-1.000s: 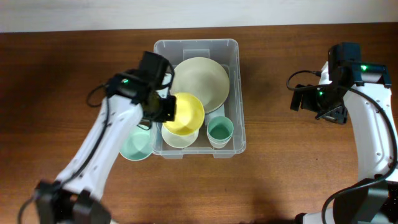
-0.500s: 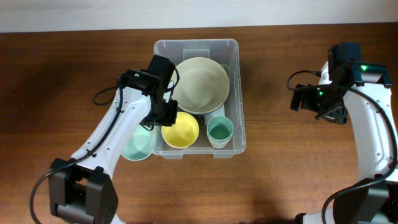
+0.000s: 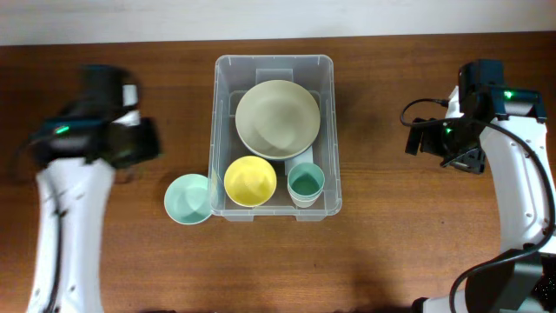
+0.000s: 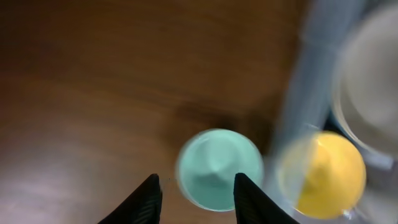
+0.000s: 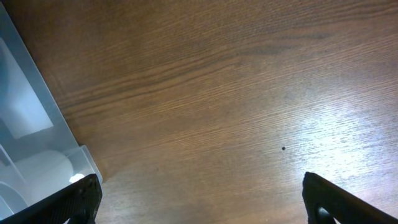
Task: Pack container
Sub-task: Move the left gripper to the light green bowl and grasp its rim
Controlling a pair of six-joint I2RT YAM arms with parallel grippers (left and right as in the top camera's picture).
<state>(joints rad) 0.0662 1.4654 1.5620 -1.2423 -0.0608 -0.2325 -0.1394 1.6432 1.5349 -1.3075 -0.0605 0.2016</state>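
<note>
The left gripper [image 4: 198,186] hangs released and empty over the wooden tabletop [image 3: 408,243], jaws parted, with a mint bowl [image 3: 188,198] in plain sight beyond them. From overhead the left arm shows only as a blur, well out to the left of the container [image 3: 273,63]. The right gripper [image 5: 200,186] is spread wide and holds nothing, poised above bare wood to the container's right, one clear corner of it at the edge of its view.

The container stands at the centre of the tabletop, long side running away from the robot. Inside it sit a large pale bowl [image 3: 277,119] at the far end, a yellow bowl [image 3: 250,181] at the near left and a green cup [image 3: 306,183] at the near right. The mint bowl lies outside, just beside the container's near-left wall, and appears to be the last piece to pack.

The container looks light and thin-walled, likely to flex under a pinch, and its smooth sides would offer little purchase. The rounded rim seems the surest place to grip, should it need steadying. The mint bowl looks light, rigid and slick, best taken at its rim.
</note>
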